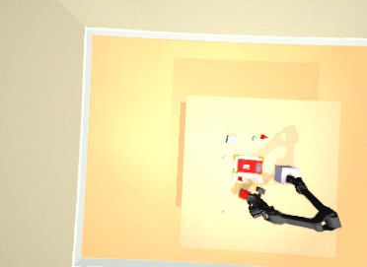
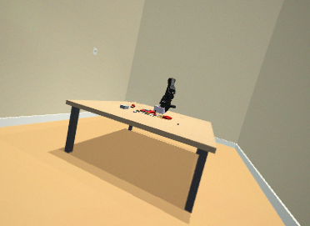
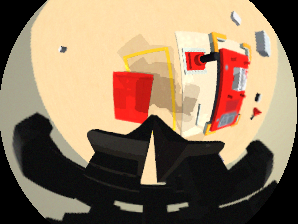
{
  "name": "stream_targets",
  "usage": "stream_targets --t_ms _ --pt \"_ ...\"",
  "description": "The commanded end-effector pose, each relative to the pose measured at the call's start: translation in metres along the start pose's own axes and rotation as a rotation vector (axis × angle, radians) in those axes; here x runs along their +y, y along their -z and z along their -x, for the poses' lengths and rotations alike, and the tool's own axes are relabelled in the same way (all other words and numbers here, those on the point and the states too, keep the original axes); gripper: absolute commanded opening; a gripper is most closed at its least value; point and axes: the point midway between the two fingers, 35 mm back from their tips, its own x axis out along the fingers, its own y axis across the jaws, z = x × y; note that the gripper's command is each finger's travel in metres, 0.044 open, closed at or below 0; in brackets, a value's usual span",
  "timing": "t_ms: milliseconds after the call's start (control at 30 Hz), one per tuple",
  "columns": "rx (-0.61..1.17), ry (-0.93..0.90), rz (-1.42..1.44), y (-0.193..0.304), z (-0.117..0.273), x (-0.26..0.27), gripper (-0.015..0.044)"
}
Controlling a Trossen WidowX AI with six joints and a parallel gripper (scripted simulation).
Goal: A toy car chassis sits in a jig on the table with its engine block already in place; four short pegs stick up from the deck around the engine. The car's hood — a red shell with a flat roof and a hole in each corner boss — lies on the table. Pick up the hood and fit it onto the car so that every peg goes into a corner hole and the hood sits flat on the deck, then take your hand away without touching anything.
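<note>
The red hood (image 1: 244, 193) (image 2: 167, 118) (image 3: 131, 97) shows its flat face in the wrist view, just beyond and left of the fingertips, across one side of the yellow outline. It looks low, at or near the table. My gripper (image 1: 250, 196) (image 3: 153, 117) is shut, its tips close to the hood's near corner; no part of the hood shows between the fingers. Whether they touch is unclear. The red chassis (image 1: 254, 162) (image 3: 231, 97) sits in the jig to the right in the wrist view, with a pale block on it. The pegs are too small to tell.
A white plate (image 3: 190, 112) with a small red square (image 3: 192, 62) and a black cylinder lies between hood and chassis. The yellow outline (image 3: 172, 85) is beside it. A grey block (image 1: 279, 174) stands at the arm's base. Small loose parts lie beyond the jig.
</note>
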Motion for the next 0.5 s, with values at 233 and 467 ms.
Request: stream_targets --t_ms 233,467 --pt "-0.016 -0.018 -0.002 -0.001 0.073 -0.002 0.0" --pt "-0.015 -0.014 -0.006 -0.001 0.067 -0.002 0.0"
